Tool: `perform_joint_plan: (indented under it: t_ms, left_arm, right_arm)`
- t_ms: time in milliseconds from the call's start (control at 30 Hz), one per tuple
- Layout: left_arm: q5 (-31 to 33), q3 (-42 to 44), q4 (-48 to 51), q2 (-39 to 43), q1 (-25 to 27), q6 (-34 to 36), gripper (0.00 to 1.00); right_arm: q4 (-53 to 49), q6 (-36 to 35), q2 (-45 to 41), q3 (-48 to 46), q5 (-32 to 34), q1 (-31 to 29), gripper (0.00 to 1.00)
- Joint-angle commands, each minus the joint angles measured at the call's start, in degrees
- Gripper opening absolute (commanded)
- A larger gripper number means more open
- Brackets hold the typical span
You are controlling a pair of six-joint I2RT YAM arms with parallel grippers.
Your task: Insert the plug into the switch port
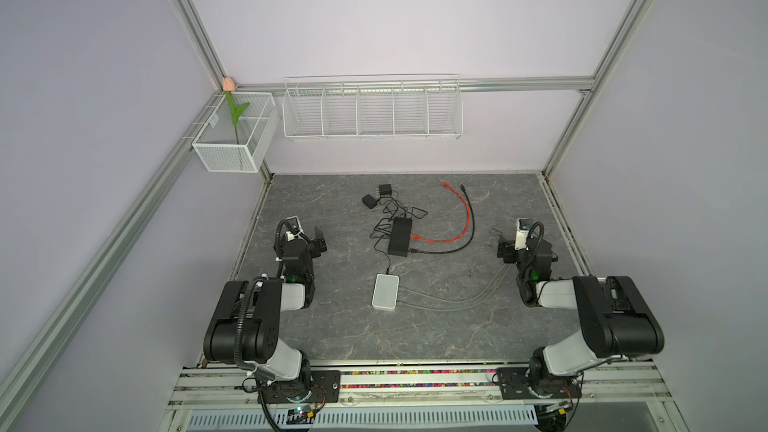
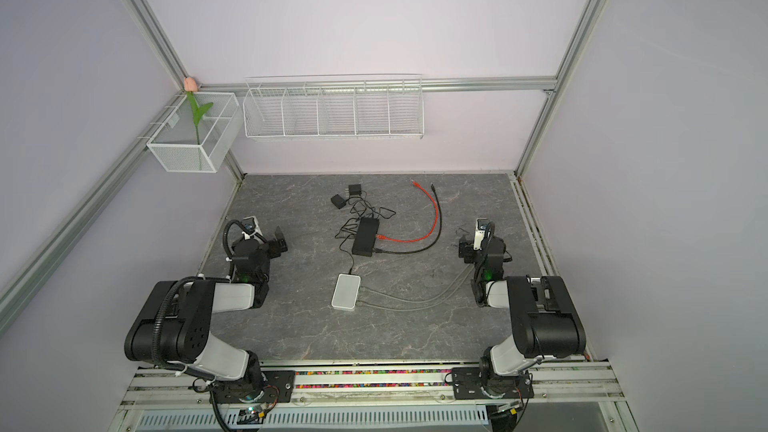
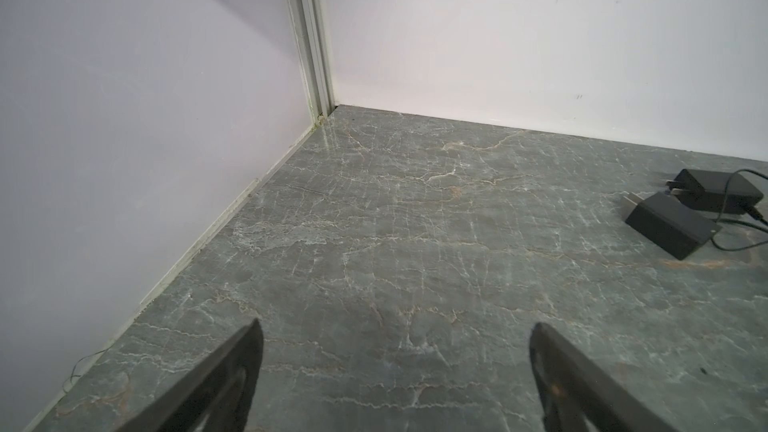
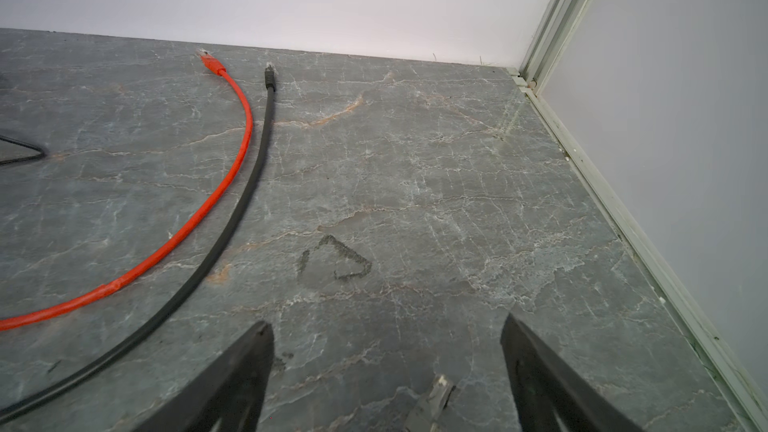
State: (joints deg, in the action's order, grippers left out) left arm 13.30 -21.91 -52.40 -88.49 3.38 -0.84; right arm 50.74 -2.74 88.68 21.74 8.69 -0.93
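A black switch (image 1: 400, 237) lies mid-table, with a red cable (image 1: 461, 234) and a black cable (image 1: 453, 249) plugged into its right side. Their free plugs, red (image 4: 210, 62) and black (image 4: 270, 76), rest near the back wall. A white switch (image 1: 385, 292) lies nearer the front, and two grey cables (image 1: 457, 301) run from it towards my right arm. A grey plug (image 4: 434, 398) lies on the table low between my right gripper's open fingers, untouched. My right gripper (image 4: 386, 322) and my left gripper (image 3: 397, 326) both stand open and hold nothing.
Two black power adapters (image 3: 669, 226) with thin tangled leads lie behind the black switch. The wall corners and aluminium frame posts (image 3: 309, 35) stand close behind each gripper. White wire baskets (image 1: 372, 108) hang on the back wall above the table.
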Motion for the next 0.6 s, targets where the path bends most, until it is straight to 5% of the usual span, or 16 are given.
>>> perform_joint_plan:
  t_ms: [0,567]
  left_arm:
    - [-8.3,0.9,-0.6,0.4,-0.2,2.6,0.99]
    - [-7.0,-0.8,1.6,-0.1,-2.1,-0.2,0.99]
  right_arm:
    - [-0.3,0.2,-0.7,0.1,-3.8,0.4,0.89]
    - [-0.4,0.5,-0.7,0.1,-6.9,1.5,0.89]
